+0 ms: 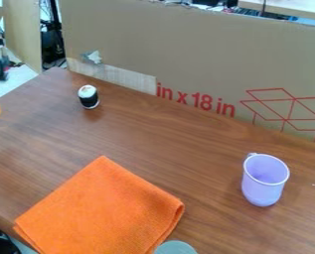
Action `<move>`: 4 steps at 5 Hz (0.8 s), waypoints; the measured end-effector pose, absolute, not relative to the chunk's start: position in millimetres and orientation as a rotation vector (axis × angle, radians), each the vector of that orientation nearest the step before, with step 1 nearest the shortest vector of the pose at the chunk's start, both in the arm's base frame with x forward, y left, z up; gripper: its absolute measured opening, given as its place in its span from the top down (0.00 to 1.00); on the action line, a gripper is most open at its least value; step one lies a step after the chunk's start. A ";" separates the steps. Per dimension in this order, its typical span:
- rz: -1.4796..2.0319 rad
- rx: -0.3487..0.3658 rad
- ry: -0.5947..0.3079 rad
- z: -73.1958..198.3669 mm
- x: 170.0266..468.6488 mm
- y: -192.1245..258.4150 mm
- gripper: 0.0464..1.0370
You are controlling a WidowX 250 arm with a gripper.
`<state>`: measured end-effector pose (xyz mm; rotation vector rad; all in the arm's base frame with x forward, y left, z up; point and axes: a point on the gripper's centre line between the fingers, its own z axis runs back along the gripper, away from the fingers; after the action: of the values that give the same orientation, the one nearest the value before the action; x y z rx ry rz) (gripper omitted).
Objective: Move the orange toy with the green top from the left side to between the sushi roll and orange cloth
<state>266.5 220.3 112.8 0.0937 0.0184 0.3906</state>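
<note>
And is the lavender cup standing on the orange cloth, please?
No, the lavender cup stands on the bare wooden table, apart from the orange cloth and to its right in the view.

Counter (186, 144): brn. wood-grain, in front of cardboard panel (180, 54). Panel upright; red lettering (204, 102) and box outline (291, 110) low on R side, torn scrap (92, 57) nr. lower L corner. L of panel: pale wood board (22, 32), blk. equip. (51, 40), lt. floor (17, 79). Beyond panel: pale tabletop (302, 6) w/ misc. clutter. Soft shadows on counter.
</note>
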 end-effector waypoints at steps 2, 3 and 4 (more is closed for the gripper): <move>0.137 0.064 -0.001 134.9 309.8 130.4 0.41; 0.038 0.062 0.019 120.4 326.3 109.8 0.41; -0.046 0.073 0.048 92.6 341.7 102.6 0.41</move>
<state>341.7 102.6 92.6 0.0729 0.0483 -0.0461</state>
